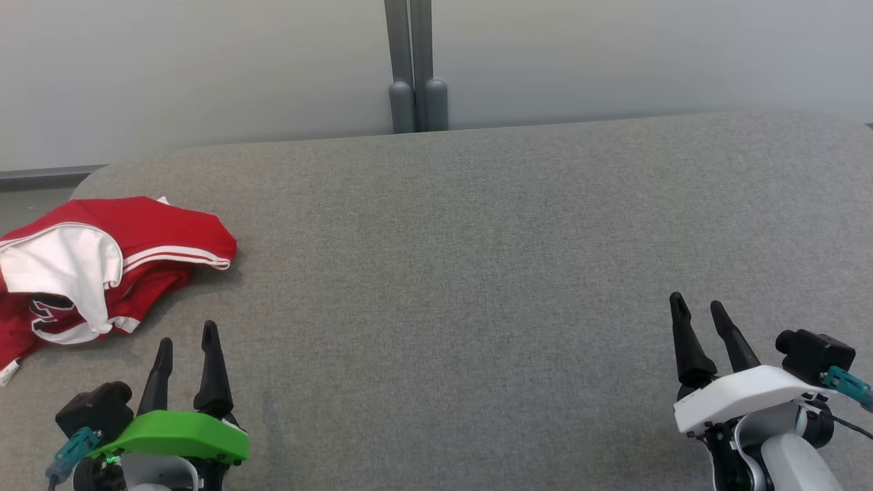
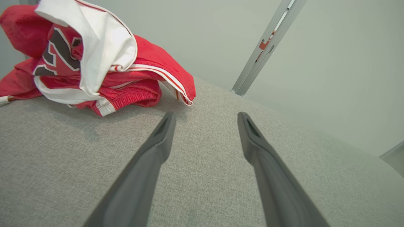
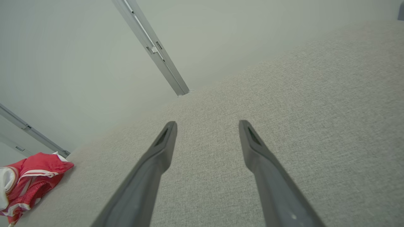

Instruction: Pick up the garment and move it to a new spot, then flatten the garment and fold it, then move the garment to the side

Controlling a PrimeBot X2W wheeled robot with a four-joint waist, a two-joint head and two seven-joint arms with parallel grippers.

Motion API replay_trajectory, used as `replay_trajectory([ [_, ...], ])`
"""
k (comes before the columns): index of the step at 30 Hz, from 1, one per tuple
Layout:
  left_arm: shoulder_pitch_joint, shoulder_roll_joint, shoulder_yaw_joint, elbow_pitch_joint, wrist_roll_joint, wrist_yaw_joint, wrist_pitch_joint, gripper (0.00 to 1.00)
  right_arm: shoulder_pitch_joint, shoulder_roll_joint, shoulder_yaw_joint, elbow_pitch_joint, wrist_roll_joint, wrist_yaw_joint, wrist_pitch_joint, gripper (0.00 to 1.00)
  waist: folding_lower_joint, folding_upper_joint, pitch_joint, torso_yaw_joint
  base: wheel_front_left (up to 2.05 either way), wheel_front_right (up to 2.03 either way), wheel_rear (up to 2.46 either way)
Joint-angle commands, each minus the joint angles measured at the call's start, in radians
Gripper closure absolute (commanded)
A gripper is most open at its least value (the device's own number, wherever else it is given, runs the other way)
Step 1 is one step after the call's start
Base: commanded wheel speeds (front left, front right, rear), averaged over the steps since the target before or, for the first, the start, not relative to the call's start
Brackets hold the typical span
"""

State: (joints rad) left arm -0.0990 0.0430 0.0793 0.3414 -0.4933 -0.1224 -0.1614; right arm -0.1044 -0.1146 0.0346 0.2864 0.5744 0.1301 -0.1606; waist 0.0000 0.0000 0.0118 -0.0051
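Bench (image 1: 477, 259): covered in grey woven fabric with a fine weave and rounded far corners, bare across its middle and right. Behind it stands a plain pale wall (image 1: 204, 68). A grey metal upright (image 1: 415, 61), made of two posts side by side, meets the bench's far edge near the centre. The garment (image 1: 102, 266) lies crumpled in a heap at the bench's left end, and part of it runs off the left edge of the head view. It is red fabric with a white panel folded over the top, white double-stripe trim along one hem, and a dark printed figure outlined in white that is too creased to read. My left wrist view shows the garment (image 2: 94, 63) with a gathered red band at the bottom of the heap and the white panel draped over the print. A small white tag (image 1: 8, 374) sticks out at its near left. My left end effector (image 1: 187, 334), under its green shell (image 1: 177, 436), hangs just near-right of the heap with its fingers spread wide and nothing between them. From the wrist, the left end effector (image 2: 205, 115) has bare bench between its tips and the nearest red hem, so there is no contact. My right end effector (image 1: 696, 302), under its white shell (image 1: 743, 392), sits well apart at the bench's near right, also wide and empty. Its own camera shows the right end effector (image 3: 206, 123) over bare fabric, with the garment (image 3: 31, 183) far off at the lower left.
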Motion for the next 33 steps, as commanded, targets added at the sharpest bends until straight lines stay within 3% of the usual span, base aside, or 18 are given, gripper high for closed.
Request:
replay_trajectory([
  [1,0.004,0.008,0.0,-0.004,0.028,0.0,-0.011,0.0,-0.006,-0.005,0.003,-0.002,-0.029,0.001,-0.012,0.0,0.0,0.0,0.0,0.0,0.0,0.0,0.0],
  [33,0.023,0.01,0.008,0.023,0.303,0.017,-0.079,0.0,-0.005,0.013,-0.033,0.014,-0.343,0.001,-0.08,0.0,0.0,0.0,-0.001,-0.004,0.0,0.0,0.0],
])
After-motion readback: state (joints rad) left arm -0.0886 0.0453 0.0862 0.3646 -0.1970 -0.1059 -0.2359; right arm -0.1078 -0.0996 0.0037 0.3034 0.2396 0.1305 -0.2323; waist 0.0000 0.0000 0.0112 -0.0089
